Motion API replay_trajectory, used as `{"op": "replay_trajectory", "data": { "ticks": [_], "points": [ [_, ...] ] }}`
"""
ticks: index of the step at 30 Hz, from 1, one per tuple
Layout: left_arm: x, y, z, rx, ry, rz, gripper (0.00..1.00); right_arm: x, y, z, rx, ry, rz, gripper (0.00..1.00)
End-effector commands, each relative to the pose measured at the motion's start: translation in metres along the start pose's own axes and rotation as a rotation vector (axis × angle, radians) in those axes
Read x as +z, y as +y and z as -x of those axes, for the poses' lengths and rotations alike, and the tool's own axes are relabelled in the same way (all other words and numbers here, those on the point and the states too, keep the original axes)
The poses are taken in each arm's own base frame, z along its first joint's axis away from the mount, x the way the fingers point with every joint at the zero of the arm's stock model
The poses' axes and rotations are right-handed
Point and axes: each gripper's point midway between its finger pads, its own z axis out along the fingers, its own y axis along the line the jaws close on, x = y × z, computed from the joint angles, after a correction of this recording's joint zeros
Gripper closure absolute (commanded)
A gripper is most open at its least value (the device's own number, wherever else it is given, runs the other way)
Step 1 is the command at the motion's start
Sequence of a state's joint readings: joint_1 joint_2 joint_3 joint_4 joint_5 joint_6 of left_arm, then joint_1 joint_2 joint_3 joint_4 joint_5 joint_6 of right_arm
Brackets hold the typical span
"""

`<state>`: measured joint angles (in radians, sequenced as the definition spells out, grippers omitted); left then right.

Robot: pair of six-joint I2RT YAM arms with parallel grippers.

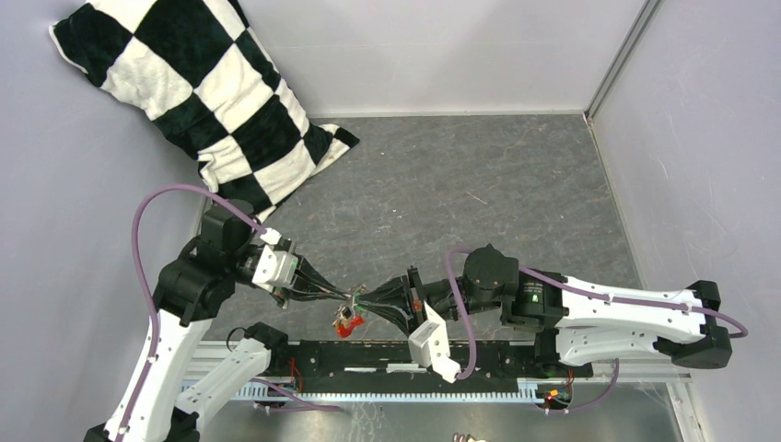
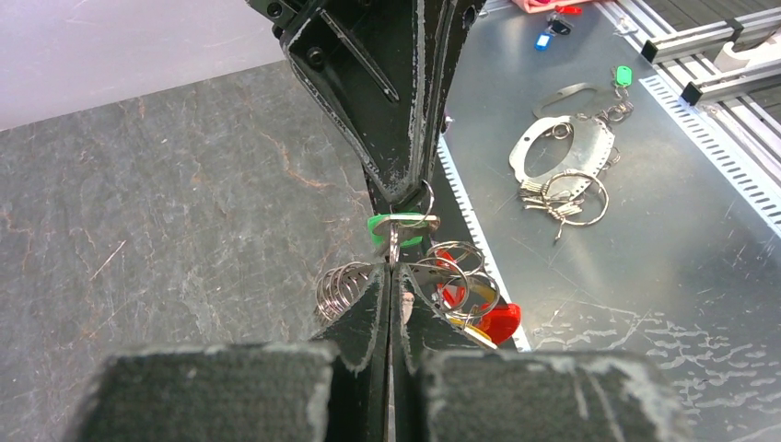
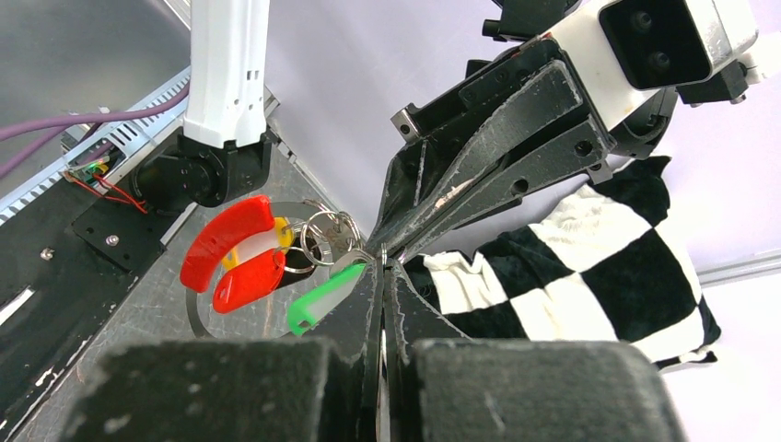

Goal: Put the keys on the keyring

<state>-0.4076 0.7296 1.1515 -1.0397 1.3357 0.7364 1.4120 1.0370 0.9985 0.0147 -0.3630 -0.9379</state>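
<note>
While shut, claws (image 2: 390, 273) (image 3: 382, 267) (tip-to-tip) on keyring (image 2: 343, 287)

Cannot read any lettering, brand, number or sign in the three views. Can make out a pale insert in the green key head (image 3: 318, 299), just left of the right gripper (image 3: 382, 267) at its fingertips, but no writing on it.

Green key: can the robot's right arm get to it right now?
Probably yes. The green key sits right beside the tips of the shut right gripper, seemingly touching, and nothing lies between them.
</note>
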Motion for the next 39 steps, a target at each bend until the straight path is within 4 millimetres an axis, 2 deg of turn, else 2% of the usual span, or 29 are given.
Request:
{"op": "replay_trajectory", "data": {
  "ticks": [1,17,23,25,30,39],
  "points": [
    [0.000,-0.001,0.005,0.014,-0.013,-0.002,0.98,0.002,-0.024,0.021,-0.014,-0.055,-0.051,1.00],
    [0.000,-0.008,0.005,0.046,-0.024,-0.010,0.98,0.003,-0.031,0.013,-0.009,-0.025,-0.098,1.00],
    [0.000,-0.011,0.008,0.055,-0.033,-0.018,0.98,-0.006,-0.036,0.011,-0.006,0.000,-0.123,1.00],
    [0.000,-0.012,0.011,0.066,-0.042,-0.027,0.98,-0.012,-0.033,0.005,0.008,0.016,-0.131,1.00],
    [0.001,-0.014,0.015,0.079,-0.064,-0.054,0.98,-0.018,-0.014,0.009,0.013,-0.024,-0.082,1.00],
    [0.003,-0.015,0.027,0.054,-0.117,-0.123,0.98,-0.021,-0.008,0.022,0.004,-0.078,-0.032,1.00]
  ]
}}
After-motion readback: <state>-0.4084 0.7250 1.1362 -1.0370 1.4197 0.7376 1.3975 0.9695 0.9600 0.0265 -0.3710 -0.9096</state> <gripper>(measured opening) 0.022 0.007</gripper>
